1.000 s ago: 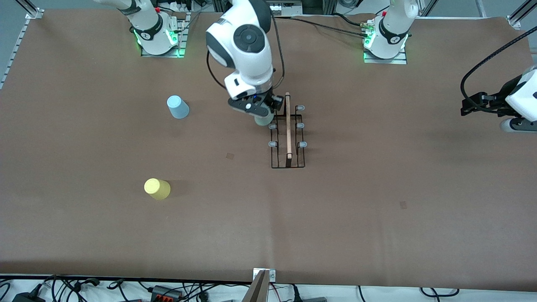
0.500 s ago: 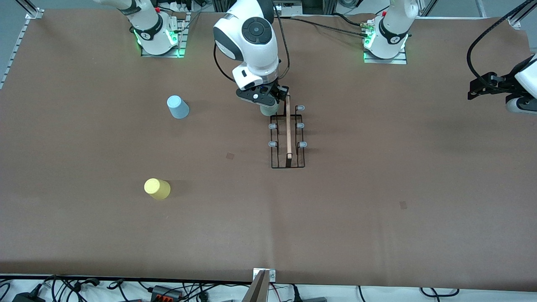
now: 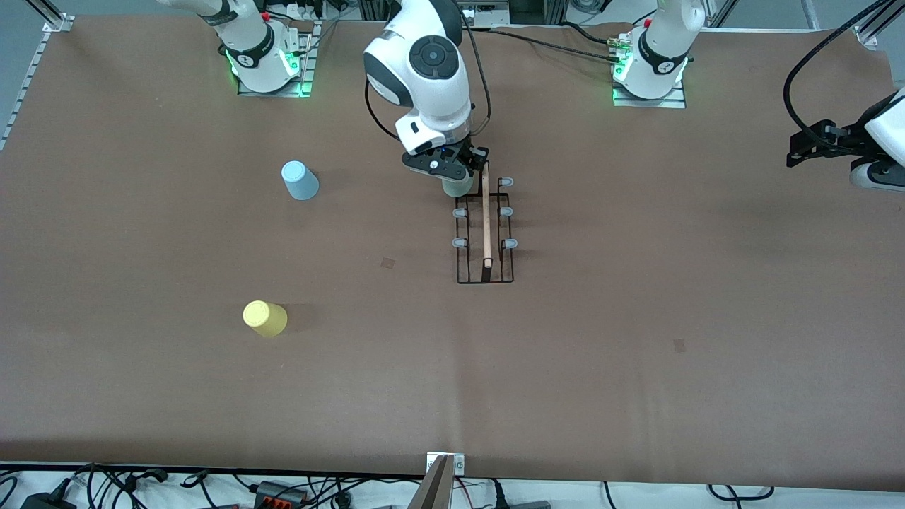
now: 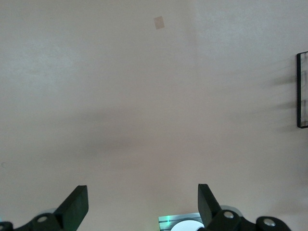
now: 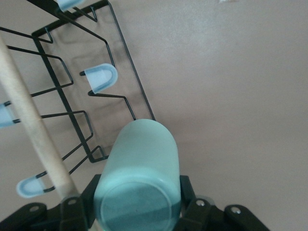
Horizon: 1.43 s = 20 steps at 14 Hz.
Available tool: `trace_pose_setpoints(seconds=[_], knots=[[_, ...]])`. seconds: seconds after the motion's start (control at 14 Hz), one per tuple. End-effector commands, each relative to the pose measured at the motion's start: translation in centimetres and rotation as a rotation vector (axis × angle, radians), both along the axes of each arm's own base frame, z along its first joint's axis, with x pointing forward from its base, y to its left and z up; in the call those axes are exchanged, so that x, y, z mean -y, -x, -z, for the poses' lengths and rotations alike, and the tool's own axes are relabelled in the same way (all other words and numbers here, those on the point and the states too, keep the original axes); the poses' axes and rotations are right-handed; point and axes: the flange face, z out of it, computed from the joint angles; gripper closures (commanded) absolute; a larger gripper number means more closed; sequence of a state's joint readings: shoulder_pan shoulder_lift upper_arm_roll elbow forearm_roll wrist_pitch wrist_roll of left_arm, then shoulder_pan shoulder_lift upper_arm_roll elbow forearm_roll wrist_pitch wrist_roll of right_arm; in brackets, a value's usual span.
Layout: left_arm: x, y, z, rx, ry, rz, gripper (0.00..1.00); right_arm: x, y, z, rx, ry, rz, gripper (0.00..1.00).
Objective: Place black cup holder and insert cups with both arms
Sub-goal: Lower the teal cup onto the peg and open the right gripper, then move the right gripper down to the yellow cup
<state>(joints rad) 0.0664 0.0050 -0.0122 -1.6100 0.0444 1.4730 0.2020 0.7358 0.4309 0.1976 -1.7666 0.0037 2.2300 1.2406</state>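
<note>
The black cup holder (image 3: pixel 485 233) stands mid-table, its wooden rod handle (image 3: pixel 486 212) along the top and pale-grey-tipped pegs on both sides. It also shows in the right wrist view (image 5: pixel 72 91). My right gripper (image 3: pixel 452 173) is shut on the mint green cup (image 3: pixel 456 187), held mouth-down over the holder's end nearest the bases; the cup fills the lower middle of the right wrist view (image 5: pixel 139 178). The light blue cup (image 3: pixel 300 179) and yellow cup (image 3: pixel 264 317) stand upside down toward the right arm's end. My left gripper (image 4: pixel 142 204) is open and empty, raised over the table's edge at the left arm's end (image 3: pixel 824 138).
A corner of the holder (image 4: pixel 302 91) shows at the edge of the left wrist view. Small tape marks (image 3: pixel 387 262) lie on the brown table cover. Arm bases (image 3: pixel 269 63) stand along the edge farthest from the front camera. Cables lie off the table's near edge.
My right gripper carried the mint green cup toward the bases and over the holder's end peg, and is now lowering it. My left gripper rose and drew a little toward the bases.
</note>
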Motion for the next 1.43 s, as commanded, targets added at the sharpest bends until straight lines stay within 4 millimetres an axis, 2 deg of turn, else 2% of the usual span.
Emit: trace_pose_setpoints(seconds=[0.0, 0.07, 0.14, 0.29, 0.43, 0.5, 0.57, 0.71, 0.79, 0.93, 1.07, 1.14, 1.36], knots=[[0.0, 0.6, -0.6, 0.003, 0.020, 0.018, 0.00, -0.3, 0.1, 1.9, 0.003, 0.008, -0.008, 0.65], [0.0, 0.6, -0.6, 0.003, 0.020, 0.018, 0.00, -0.3, 0.1, 2.6, 0.002, 0.009, -0.008, 0.40], [-0.1, 0.6, -0.6, 0.003, 0.020, 0.017, 0.00, -0.4, 0.2, 2.7, 0.004, 0.012, -0.014, 0.02], [-0.1, 0.6, -0.6, 0.003, 0.020, 0.017, 0.00, -0.2, -0.5, 2.2, 0.012, 0.009, -0.006, 0.00], [-0.2, 0.6, -0.6, 0.003, 0.020, 0.015, 0.00, 0.4, -1.9, 0.5, 0.037, -0.007, -0.004, 0.00], [-0.2, 0.6, -0.6, 0.003, 0.020, 0.015, 0.00, 1.7, -3.5, -0.9, 0.064, -0.007, 0.000, 0.00], [-0.1, 0.6, -0.6, 0.003, 0.020, 0.017, 0.00, 2.3, -4.2, -2.1, 0.082, -0.015, 0.007, 0.00], [0.0, 0.6, -0.7, 0.004, 0.020, 0.017, 0.00, 5.3, -7.0, -4.2, 0.131, -0.003, -0.004, 0.00], [0.0, 0.6, -0.7, 0.004, 0.018, 0.017, 0.00, 7.6, -8.5, -4.9, 0.144, 0.024, -0.058, 0.00], [0.1, 0.6, -0.7, 0.006, 0.018, 0.018, 0.00, 13.6, -12.6, -5.7, 0.135, 0.071, -0.179, 0.00], [0.1, 0.4, -0.7, 0.013, 0.017, 0.019, 0.00, 20.9, -17.1, -5.7, 0.134, 0.098, -0.294, 0.00], [0.1, 0.4, -0.7, 0.013, 0.017, 0.019, 0.00, 24.5, -19.0, -5.3, 0.129, 0.105, -0.353, 0.00], [-0.5, 0.2, -0.2, 0.006, 0.018, 0.008, 0.00, 33.3, -22.9, -3.7, 0.115, 0.111, -0.465, 0.00]])
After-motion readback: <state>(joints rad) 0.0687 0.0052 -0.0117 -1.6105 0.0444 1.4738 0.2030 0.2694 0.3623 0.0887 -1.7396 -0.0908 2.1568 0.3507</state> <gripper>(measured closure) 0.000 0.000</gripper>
